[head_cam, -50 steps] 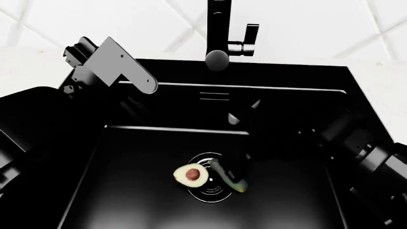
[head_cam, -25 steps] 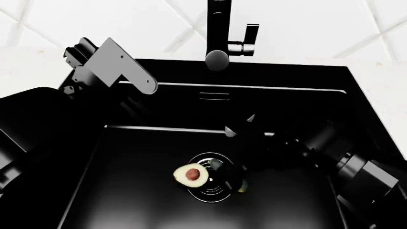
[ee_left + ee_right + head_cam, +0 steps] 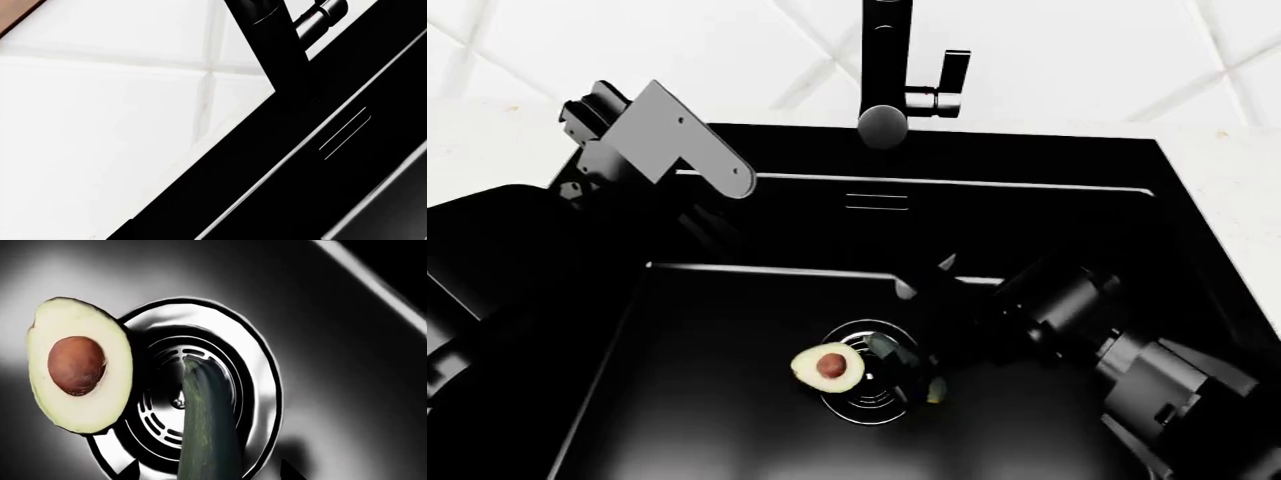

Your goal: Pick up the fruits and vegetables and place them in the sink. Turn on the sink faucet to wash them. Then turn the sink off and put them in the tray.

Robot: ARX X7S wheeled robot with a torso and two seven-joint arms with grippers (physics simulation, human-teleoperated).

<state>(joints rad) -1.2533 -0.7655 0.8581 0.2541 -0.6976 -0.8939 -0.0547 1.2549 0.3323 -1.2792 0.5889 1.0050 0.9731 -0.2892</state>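
Over the drain [image 3: 200, 390] of the black sink [image 3: 694, 400] the halved avocado [image 3: 827, 367] lies cut face up, just left of the zucchini [image 3: 208, 435] across the drain. Right pincer [image 3: 924, 345] hangs just above the zucchini; its spread cannot be told. Left pincer is hidden; the faucet [image 3: 882, 60] stands behind.

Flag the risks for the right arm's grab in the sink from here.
1. The zucchini lies across the drain with the avocado half right beside it; closing on one may knock the other.
2. The right gripper comes in low and hides most of the zucchini in the head view, so alignment rests on the wrist view.
3. The zucchini's rounded skin could slip from the fingers.
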